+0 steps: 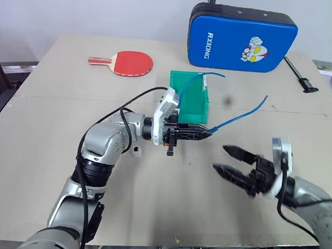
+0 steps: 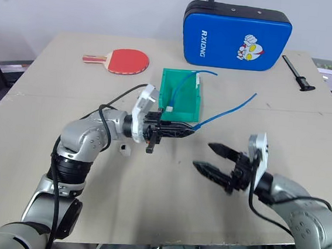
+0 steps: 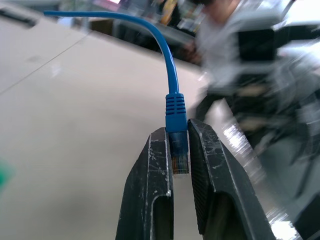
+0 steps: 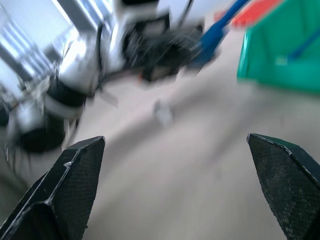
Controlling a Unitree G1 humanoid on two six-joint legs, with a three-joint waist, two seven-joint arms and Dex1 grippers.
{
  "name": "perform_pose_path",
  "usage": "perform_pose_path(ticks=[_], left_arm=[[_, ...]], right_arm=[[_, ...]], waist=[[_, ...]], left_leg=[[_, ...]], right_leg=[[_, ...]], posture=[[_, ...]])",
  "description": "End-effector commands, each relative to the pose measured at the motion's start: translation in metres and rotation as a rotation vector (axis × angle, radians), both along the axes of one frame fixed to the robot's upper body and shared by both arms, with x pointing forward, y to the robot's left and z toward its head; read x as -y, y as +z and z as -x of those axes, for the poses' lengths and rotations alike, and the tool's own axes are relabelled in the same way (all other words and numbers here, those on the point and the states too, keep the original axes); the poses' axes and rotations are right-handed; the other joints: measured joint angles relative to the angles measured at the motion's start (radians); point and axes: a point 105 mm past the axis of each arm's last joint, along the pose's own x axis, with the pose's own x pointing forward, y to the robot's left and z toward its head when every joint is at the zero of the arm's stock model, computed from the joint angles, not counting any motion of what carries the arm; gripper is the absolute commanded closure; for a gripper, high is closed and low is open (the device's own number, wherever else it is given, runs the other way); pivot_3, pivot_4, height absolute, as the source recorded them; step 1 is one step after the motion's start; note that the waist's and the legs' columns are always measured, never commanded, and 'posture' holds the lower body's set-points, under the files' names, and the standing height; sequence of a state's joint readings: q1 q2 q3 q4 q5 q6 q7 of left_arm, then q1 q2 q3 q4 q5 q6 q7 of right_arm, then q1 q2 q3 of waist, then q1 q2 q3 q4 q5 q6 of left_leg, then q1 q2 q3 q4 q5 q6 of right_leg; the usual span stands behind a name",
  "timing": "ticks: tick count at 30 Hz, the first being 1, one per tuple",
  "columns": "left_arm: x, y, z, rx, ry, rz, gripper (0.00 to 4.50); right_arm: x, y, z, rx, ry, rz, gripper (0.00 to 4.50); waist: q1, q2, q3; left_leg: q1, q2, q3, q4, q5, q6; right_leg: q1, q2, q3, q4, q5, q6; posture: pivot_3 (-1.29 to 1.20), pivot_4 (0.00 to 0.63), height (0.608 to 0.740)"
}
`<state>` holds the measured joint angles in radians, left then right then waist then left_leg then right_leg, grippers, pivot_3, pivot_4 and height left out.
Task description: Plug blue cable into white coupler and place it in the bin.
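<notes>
Left wrist view settles the grip: the left gripper (image 3: 179,150) has its two black fingers (image 3: 155,170) pinched onto the blue cable's clear plug, the blue boot standing up out of the jaws. From the head camera, that gripper hangs above the table (image 1: 46,148), just in front of the bin (image 1: 193,100), pointing sideways toward the right gripper (image 1: 228,160). The cable runs from the jaws up and away, past the bin's right wall. Another blue strand curves over and into the bin; whether it is the same cable's far end cannot be told.

The right gripper stands near the bin's front right corner, well apart from the cable, its jaws spread wide with nothing between them.

The step in hand looks like the pickup phase: cable secured, coupler not yet taken. A small pale object, likely the white coupler (image 1: 136,151), lies on the table in front of the bin, beside the left forearm. The next move probably calls for the empty right gripper to fetch it, socket facing the plug, then bring the two together in line.

The coupler's socket face is too small to make out, so its orientation is unknown. The plug's latch side is hidden between the fingers. Right wrist view is blurred beyond the fingertips.
</notes>
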<state>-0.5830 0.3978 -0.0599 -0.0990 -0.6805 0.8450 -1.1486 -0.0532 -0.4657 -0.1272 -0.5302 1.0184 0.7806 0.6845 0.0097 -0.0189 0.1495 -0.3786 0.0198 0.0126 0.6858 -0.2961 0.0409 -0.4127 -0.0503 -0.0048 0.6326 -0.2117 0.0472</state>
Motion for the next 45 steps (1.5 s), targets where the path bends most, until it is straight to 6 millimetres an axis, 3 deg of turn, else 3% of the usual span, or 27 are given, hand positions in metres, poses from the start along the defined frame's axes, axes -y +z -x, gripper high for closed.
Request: perform_pose_path(ticks=[1,8,11,17,19,28,34,37,42,45], left_arm=[[0.0,0.016,0.009,-0.009,-0.037,0.061,4.46],[0.001,0.018,0.009,-0.037,-0.038,0.084,4.46],[0.002,0.018,0.009,-0.038,-0.033,0.087,4.5],[0.004,0.018,0.008,-0.036,-0.034,0.094,4.5],[0.004,0.018,0.009,-0.036,-0.036,0.093,4.5],[0.005,0.018,0.006,-0.008,-0.014,0.095,4.5],[-0.001,0.026,0.013,0.023,-0.041,0.139,1.69],[-0.009,0.032,0.022,0.032,-0.053,0.157,0.6],[-0.029,0.038,0.036,0.088,0.054,0.127,0.6],[-0.041,0.049,0.029,0.223,0.312,0.164,0.6]], right_arm=[[-0.008,0.024,-0.005,0.007,0.018,-0.128,0.0],[-0.017,0.05,-0.006,-0.005,0.07,-0.266,0.0],[-0.019,0.049,-0.005,-0.011,0.086,-0.243,0.83],[-0.022,0.045,-0.006,-0.022,0.085,-0.215,3.77],[-0.023,0.044,-0.007,-0.023,0.082,-0.209,4.44],[-0.024,0.043,-0.009,-0.031,0.072,-0.203,4.44],[-0.021,0.048,-0.013,-0.021,0.059,-0.21,4.5],[-0.014,0.047,-0.02,-0.006,0.011,-0.199,4.5],[-0.003,0.054,-0.031,0.032,-0.07,-0.228,4.5],[0.005,0.059,-0.036,0.071,-0.118,-0.252,4.5]], waist=[[0.001,0.0,0.0],[0.003,0.0,0.0],[0.004,0.0,0.0],[0.002,0.0,0.0],[0.002,0.0,0.0],[0.002,0.0,0.0],[0.002,0.0,0.0],[0.002,0.0,0.0],[-0.003,0.001,0.0],[-0.001,0.001,0.001]], left_leg=[[0.0,0.0,-0.001,0.0,0.0,0.0],[-0.002,-0.001,0.0,0.0,0.0,0.0],[-0.002,-0.001,0.0,0.0,0.0,0.0],[-0.002,-0.003,0.0,0.0,0.0,0.0],[-0.002,-0.003,0.0,-0.001,0.0,0.0],[-0.002,-0.003,0.0,-0.001,0.0,0.0],[-0.002,-0.002,0.0,-0.001,0.0,0.0],[-0.002,-0.002,0.0,-0.001,0.0,0.0],[-0.002,0.0,0.0,-0.002,0.0,0.0],[-0.002,0.0,0.0,-0.002,0.0,0.0]], right_leg=[[0.0,0.0,0.0,0.0,0.0,0.0],[0.0,-0.001,-0.001,-0.002,0.0,0.0],[0.0,-0.002,-0.001,-0.003,0.0,0.0],[0.0,-0.001,0.0,-0.003,0.0,0.0],[0.0,-0.001,-0.001,-0.002,0.0,0.0],[0.0,-0.001,0.0,-0.003,0.0,0.0],[0.0,-0.001,0.0,-0.003,0.0,0.0],[0.0,-0.001,0.0,-0.004,0.0,0.0],[-0.001,-0.002,0.0,-0.004,0.0,0.0],[-0.001,-0.002,0.0,-0.004,0.0,0.0]], posture=[[0.0,0.15,0.728],[0.0,0.15,0.728],[0.0,0.15,0.728],[0.0,0.15,0.728],[0.0,0.15,0.728],[0.0,0.15,0.728],[0.0,0.15,0.728],[0.0,0.15,0.728],[0.0,0.15,0.728],[0.0,0.15,0.728]])
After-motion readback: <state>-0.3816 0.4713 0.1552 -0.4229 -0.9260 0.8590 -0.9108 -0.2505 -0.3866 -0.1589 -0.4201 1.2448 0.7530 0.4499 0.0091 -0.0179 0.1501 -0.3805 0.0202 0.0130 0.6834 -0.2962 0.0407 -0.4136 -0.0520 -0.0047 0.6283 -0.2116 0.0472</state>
